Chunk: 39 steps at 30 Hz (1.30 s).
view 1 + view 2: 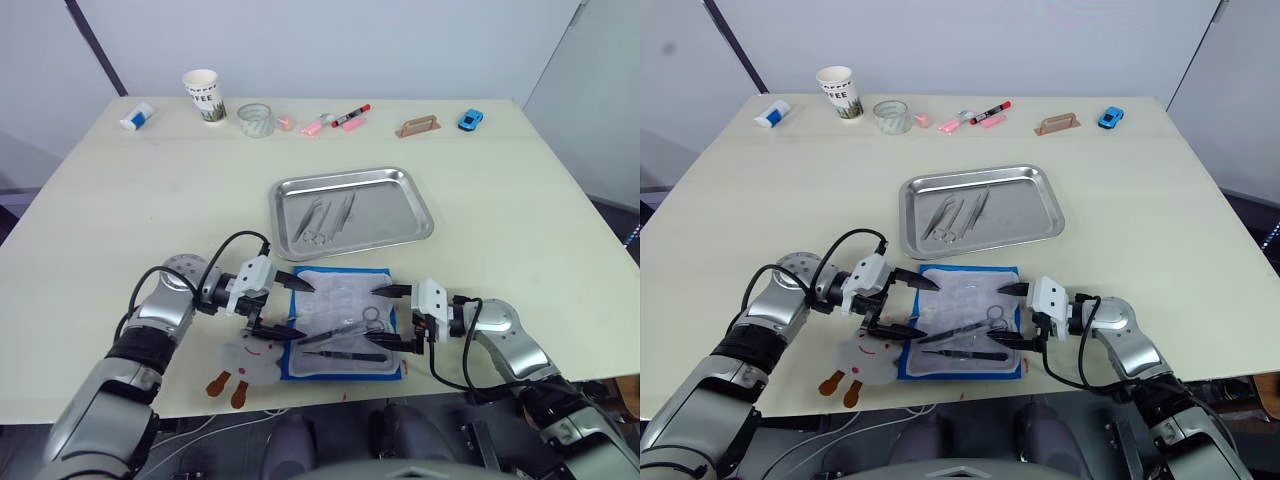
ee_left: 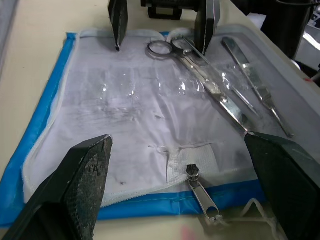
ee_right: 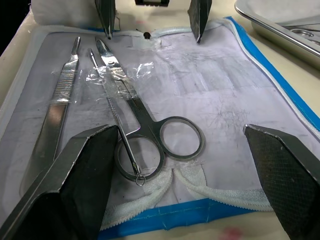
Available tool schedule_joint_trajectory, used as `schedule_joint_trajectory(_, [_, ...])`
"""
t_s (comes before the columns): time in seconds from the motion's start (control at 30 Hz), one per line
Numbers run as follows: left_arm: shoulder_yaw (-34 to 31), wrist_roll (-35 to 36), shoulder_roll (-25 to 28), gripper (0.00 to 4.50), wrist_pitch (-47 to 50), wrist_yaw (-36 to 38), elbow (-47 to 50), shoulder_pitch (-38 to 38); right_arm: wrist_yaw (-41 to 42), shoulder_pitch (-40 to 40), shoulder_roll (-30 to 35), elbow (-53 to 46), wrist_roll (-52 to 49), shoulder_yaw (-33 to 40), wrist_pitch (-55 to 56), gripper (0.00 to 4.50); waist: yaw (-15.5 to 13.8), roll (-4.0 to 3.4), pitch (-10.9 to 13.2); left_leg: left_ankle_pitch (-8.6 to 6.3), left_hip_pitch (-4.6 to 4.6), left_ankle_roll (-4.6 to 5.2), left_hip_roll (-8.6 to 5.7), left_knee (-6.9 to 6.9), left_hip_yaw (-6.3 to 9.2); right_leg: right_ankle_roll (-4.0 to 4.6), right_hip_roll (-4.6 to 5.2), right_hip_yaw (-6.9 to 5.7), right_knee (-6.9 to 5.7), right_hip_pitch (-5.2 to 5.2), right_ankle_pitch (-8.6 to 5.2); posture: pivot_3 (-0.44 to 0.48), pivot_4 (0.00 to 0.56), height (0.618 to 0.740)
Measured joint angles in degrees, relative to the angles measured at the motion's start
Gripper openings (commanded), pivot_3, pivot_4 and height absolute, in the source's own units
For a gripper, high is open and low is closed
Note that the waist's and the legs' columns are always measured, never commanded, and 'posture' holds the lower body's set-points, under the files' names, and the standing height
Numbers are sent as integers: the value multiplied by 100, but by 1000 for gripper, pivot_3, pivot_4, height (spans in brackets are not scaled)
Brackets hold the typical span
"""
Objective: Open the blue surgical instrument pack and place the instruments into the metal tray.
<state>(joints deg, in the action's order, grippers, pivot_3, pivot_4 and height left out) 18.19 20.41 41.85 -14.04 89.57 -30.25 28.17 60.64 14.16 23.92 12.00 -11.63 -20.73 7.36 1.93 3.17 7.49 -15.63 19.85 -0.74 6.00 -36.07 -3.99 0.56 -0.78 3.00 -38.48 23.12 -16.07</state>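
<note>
Pale cream tabletop (image 1: 520, 230) is shown from above against a white wall, a dark strut crossing the wall's upper left corner. Nearest the front edge, the blue surgical instrument pack (image 1: 340, 322) is laid open and flat, its pale lining upward. Scissors (image 3: 145, 125), a slim probe and a flat-handled tool (image 3: 57, 110) are seen lying on the lining, toward its front half. A white plush toy (image 1: 250, 362) with brown feet lies beside the pack's left edge. The left gripper (image 1: 292, 305) is held just over the pack's left edge, its fingers (image 2: 80, 190) spread wide and holding nothing. The right gripper (image 1: 388, 318) is held over the right edge, its fingers (image 3: 75, 185) likewise spread wide and empty. Just beyond the pack, the metal tray (image 1: 412, 192) is seen with several instruments (image 1: 325, 215) resting in its left half. Along the far edge are ranged a white bottle (image 1: 137, 116), a paper cup (image 1: 203, 95), a roll of clear tape (image 1: 255, 120), pink and red markers (image 1: 338, 120), a brown block (image 1: 417, 126) and a blue toy car (image 1: 470, 120).
</note>
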Motion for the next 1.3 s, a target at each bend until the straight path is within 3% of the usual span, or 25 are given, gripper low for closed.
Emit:
schedule_joint_trajectory(0.5, [270, -139, -211, 4465, -615, 21, -564, 323, -235, -350, 171, -631, -4, 239, -428, 4389, -119, -59, 17, 0, 8, 0, -19, 0, -3, -3, -7, 1, 1, 6, 0, 0, 150, 725])
schedule_joint_trajectory(0.67, [326, -130, -292, 4465, -662, 42, -581, 374, -280, -658, 417, -1243, -80, 379, -834, 4389, -150, -127, 11, 1, 85, 1, -37, -12, 11, -17, -13, -5, -1, 57, 5, 0, 150, 725])
schedule_joint_trajectory(0.9, [407, -78, -295, 4465, -665, 49, -576, 423, -232, -1106, 836, -2047, -490, 738, -1436, 4389, -133, -148, 28, 0, 102, 3, -67, -17, 25, -50, -9, -2, 0, 59, 0, 0, 150, 725])
schedule_joint_trajectory(1.3, [440, -10, -293, 4465, -715, 49, -585, 441, -185, -1110, 1377, -3324, -996, 1099, -2274, 4389, -131, -158, 60, 0, 116, 3, -76, -22, 44, -63, -9, -13, 0, 59, 2, 0, 150, 725])
